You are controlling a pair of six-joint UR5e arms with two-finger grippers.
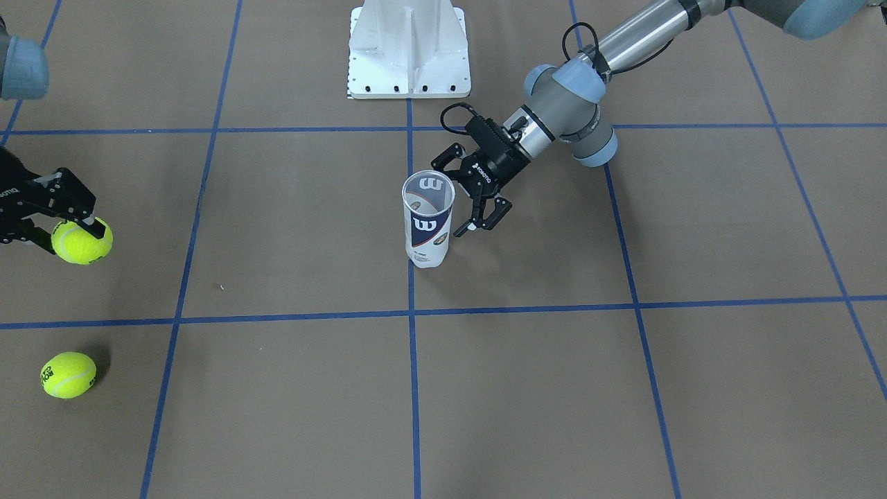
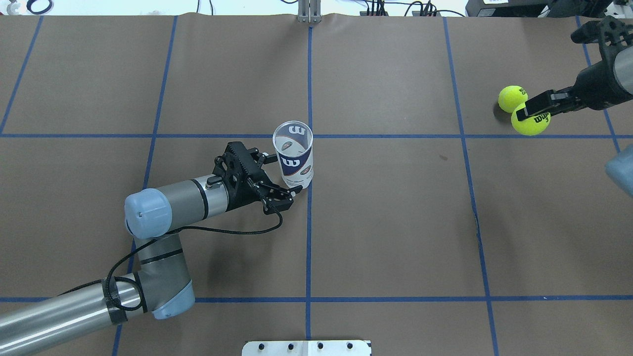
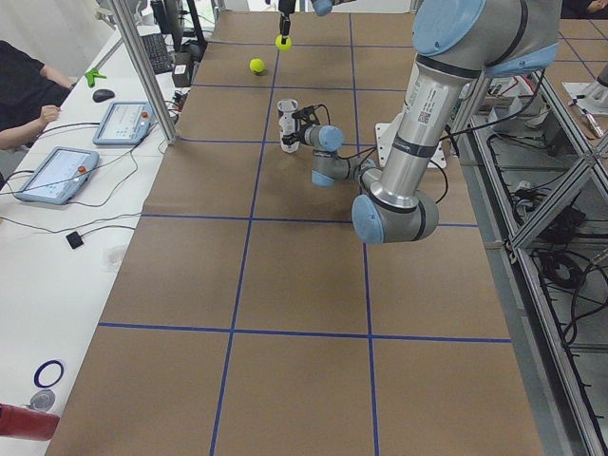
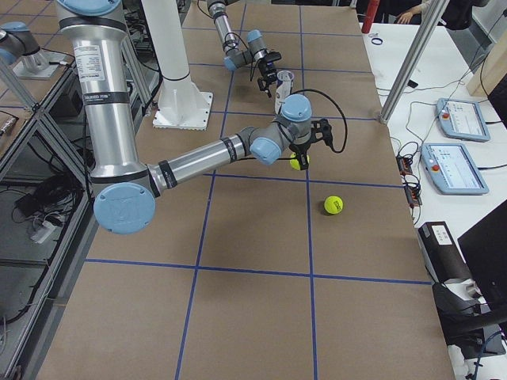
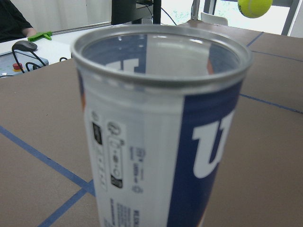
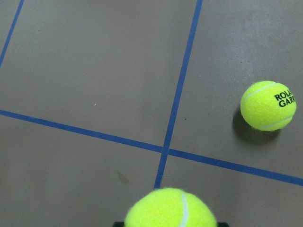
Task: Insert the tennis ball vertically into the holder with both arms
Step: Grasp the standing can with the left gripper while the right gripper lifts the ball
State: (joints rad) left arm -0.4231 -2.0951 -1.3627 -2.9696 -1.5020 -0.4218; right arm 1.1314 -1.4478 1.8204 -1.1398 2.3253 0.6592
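The holder (image 1: 428, 222), a clear can with a navy and white "W" label, stands upright and open-topped at the table's middle (image 2: 295, 157). It fills the left wrist view (image 5: 165, 132). My left gripper (image 1: 463, 195) is open right beside the can's lower half, both fingers to one side, and I cannot tell if it touches the can (image 2: 283, 174). My right gripper (image 2: 533, 112) is shut on a yellow tennis ball (image 2: 530, 122) and holds it above the table far to my right (image 1: 82, 240). This ball shows at the bottom of the right wrist view (image 6: 170, 209).
A second tennis ball (image 2: 512, 98) lies on the table just beyond the held one (image 1: 68, 374) (image 6: 268, 105). The white pedestal base (image 1: 409, 48) stands at the robot's side of the table. Blue tape lines cross the brown table.
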